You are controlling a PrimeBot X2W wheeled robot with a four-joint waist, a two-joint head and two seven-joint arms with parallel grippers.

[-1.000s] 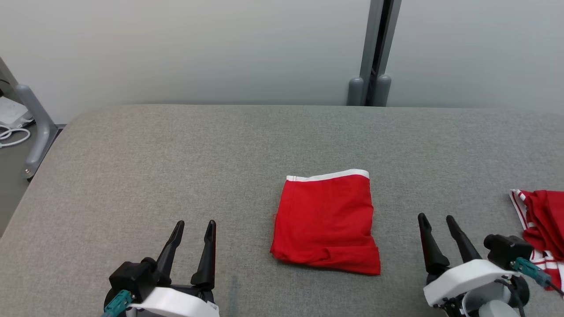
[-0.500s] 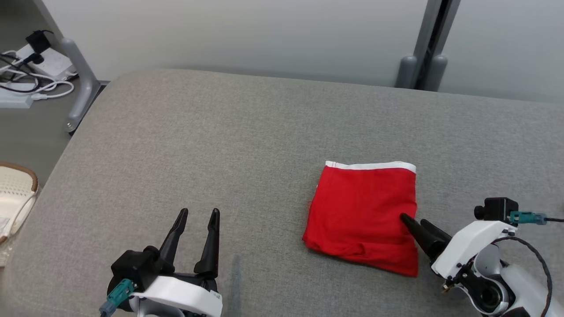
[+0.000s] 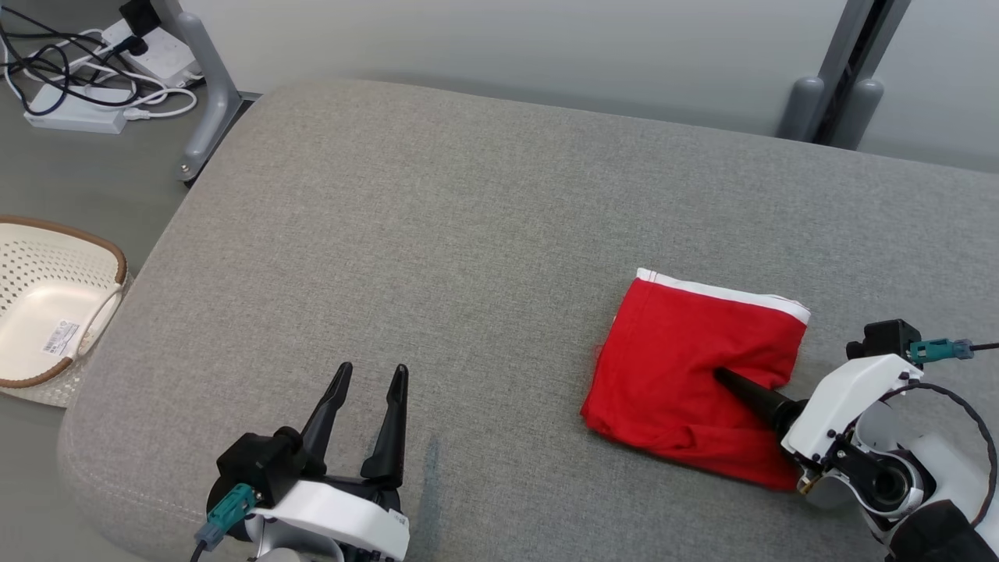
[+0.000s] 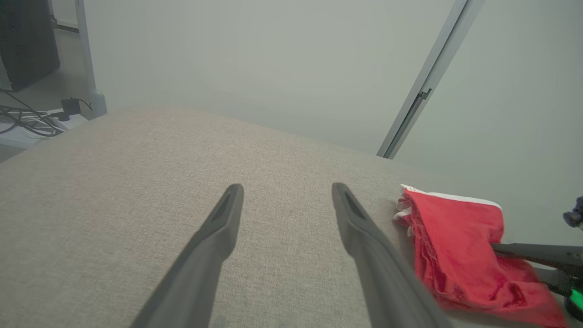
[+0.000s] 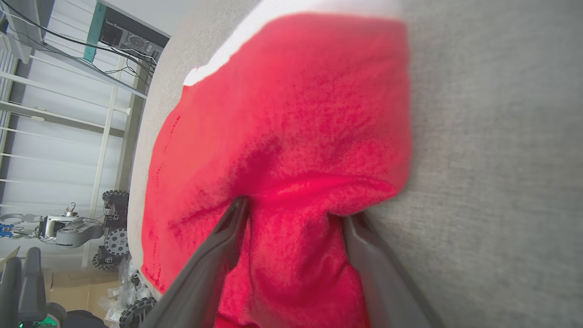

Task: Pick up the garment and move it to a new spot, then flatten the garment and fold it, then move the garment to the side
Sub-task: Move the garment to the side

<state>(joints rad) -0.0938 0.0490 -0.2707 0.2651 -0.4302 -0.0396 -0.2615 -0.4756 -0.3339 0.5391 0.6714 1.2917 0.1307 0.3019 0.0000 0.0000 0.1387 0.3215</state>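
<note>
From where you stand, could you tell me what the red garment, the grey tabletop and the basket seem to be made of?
Red garment: soft matte knit, perhaps cotton; it wrinkles and bunches. Grey tabletop: matte woven upholstery cloth; fine weave shows. Basket: probably cream plastic, semi-gloss, with punched holes and a brown rim.

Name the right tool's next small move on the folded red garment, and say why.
Probably close the right tool: its fingers stand open, one on each side of a raised ridge of the red garment, so closing should pinch it.
</note>
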